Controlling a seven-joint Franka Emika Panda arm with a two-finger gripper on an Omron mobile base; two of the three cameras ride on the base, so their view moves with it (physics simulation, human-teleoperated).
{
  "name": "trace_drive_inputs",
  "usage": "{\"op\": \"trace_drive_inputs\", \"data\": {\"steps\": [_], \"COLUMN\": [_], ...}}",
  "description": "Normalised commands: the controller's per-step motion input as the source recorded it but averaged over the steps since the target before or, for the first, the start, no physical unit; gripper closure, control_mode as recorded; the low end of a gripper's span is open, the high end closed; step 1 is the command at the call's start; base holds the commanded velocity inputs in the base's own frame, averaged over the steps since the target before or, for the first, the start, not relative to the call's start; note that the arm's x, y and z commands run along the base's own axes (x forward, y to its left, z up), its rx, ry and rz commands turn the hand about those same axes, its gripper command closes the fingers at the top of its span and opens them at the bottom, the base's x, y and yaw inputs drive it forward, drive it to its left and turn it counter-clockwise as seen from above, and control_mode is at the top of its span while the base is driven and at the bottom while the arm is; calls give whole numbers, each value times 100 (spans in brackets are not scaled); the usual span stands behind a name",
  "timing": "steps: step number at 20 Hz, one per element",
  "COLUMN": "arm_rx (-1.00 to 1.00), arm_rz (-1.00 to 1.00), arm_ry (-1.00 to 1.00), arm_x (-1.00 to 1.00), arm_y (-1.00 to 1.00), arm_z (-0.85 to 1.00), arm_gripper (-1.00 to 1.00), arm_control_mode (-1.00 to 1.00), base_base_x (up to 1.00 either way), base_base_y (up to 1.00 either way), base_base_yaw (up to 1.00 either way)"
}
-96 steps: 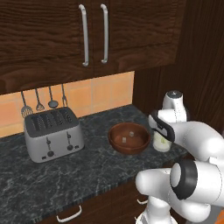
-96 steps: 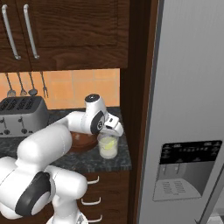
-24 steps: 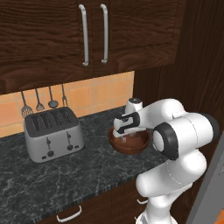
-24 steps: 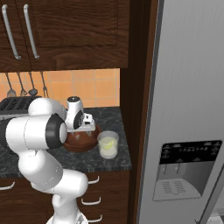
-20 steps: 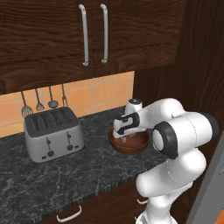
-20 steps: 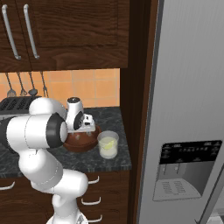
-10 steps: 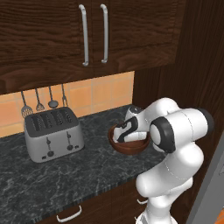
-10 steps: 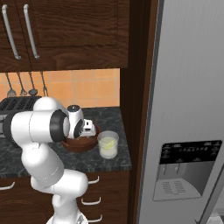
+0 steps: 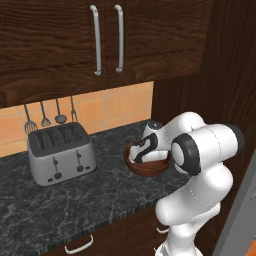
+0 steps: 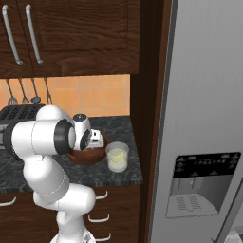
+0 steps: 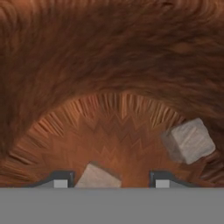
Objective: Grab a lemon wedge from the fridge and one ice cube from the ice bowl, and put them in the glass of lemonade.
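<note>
Gripper: the gripper (image 11: 108, 183) is lowered into the ice bowl (image 9: 148, 169); its fingertips (image 11: 61, 180) are held apart.
Nearer ice cube: an ice cube (image 11: 97, 178) is seen between the tips, toward the 7 o'clock one.
Other cube: a second cube (image 11: 189, 141) lies at 4 o'clock, outside the gap.
Glass of lemonade: the glass of lemonade (image 10: 117, 157) stands just beside the bowl, at 3 o'clock in the right base view.

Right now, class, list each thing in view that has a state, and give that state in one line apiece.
Fridge: doors closed.
Cupboard: doors closed.
Ice bowl: upright, ice cubes inside.
Glass: upright, filled, a lemon wedge in it.
Gripper: down in the bowl, jaws open either side of an ice cube.
Toaster: slots empty.
</note>
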Motion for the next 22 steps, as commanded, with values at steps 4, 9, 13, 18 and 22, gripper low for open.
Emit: {"op": "trace_drive_inputs", "data": {"steps": [4,9,13,18,22], "arm_rx": [0,0,1,5,9], "arm_rz": [0,0,0,0,0], "arm_ry": [0,0,0,0,-5], "arm_x": [0,0,0,-7,-41], "arm_y": [0,0,0,0,0], "arm_z": [0,0,23,51,44], "arm_gripper": [100,100,100,100,100], "arm_control_mode": [-100,-100,-100,-100,-100], "base_base_x": [0,0,0,0,0], "base_base_y": [0,0,0,0,0], "base_base_yaw": [0,0,0,0,0]}}
